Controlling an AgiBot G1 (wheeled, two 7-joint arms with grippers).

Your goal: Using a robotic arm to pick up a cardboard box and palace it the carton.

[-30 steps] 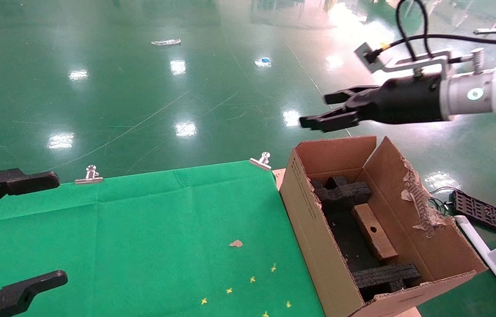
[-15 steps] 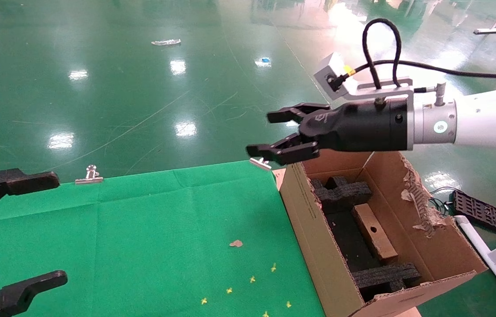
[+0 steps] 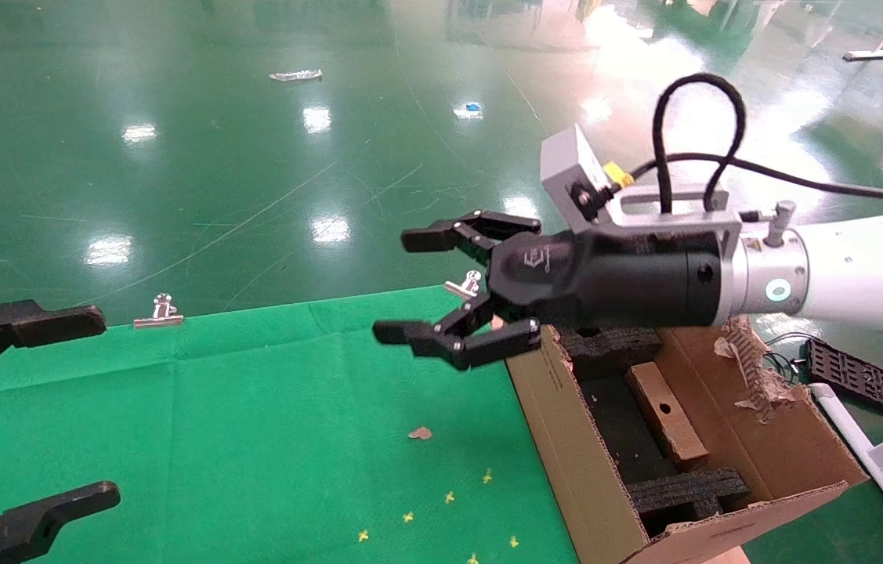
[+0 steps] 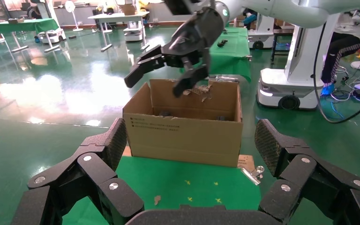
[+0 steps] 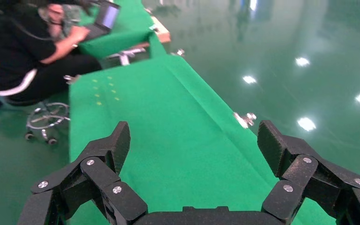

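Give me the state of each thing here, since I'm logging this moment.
Right gripper: open, empty, over the carton's near-table edge.
Left gripper: open, empty, parked at the table's left.
Cardboard box: lying inside the carton between foam inserts.
Carton: open, flaps raised, one torn.
Green cloth: spread flat, clipped.

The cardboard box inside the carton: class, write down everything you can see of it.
The cardboard box is small, flat, reddish-brown and rectangular, with worn edges and a round hole in its upward face. It lies inside the carton, between two black foam inserts, its far end near the farther insert. Nothing grips it: the right tool hangs open above the green cloth, beside the carton.
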